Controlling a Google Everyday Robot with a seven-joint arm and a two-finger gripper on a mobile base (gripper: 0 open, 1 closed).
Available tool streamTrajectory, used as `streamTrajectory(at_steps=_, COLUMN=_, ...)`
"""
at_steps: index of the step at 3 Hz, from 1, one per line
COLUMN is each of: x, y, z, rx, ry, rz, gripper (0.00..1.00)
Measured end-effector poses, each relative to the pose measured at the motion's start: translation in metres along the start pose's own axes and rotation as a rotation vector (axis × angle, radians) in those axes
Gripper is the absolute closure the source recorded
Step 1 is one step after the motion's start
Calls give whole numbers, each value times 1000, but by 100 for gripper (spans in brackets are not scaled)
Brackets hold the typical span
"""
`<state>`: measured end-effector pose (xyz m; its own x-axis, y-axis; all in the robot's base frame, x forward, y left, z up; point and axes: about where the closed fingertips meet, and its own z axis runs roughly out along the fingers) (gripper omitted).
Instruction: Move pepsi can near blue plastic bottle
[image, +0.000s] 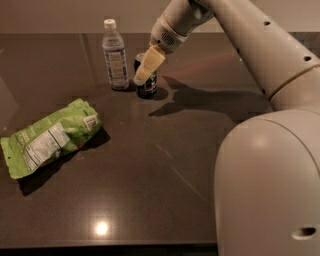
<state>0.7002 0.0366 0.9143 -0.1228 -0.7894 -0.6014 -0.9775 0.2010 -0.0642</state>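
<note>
Dark stone-look table (165, 170): one surface carries everything; its side edges run out of the frame.
Hidden: the pepsi can (148, 89) is largely covered by the gripper (143, 74), so only its dark lower body and a bit of its rim show, and no logo can be read.
Gripper place: it hangs at the end of the arm (240, 35), slanting down from the upper right across the front of the can.
Gripper grip: it is open and has let go of the can.
Cut off: the robot's pale body (270, 190) fills the lower right corner and runs past the frame.
Count: one can, one blue plastic bottle (115, 60), one green snack bag (47, 140), one gripper.
Can axis: upright, long axis vertical, top facing up, base on the table.
Can place: far side of the table, just beside the bottle on its right; whether they touch I cannot tell.
Bottle: upright, white cap up, taller than the can.
Bag: lies flat at the near left, well apart from both.
</note>
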Motion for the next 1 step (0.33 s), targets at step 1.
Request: streamTrajectory(at_steps=1, x=0, y=0, z=0, rx=0, ry=0, rz=0, gripper=0)
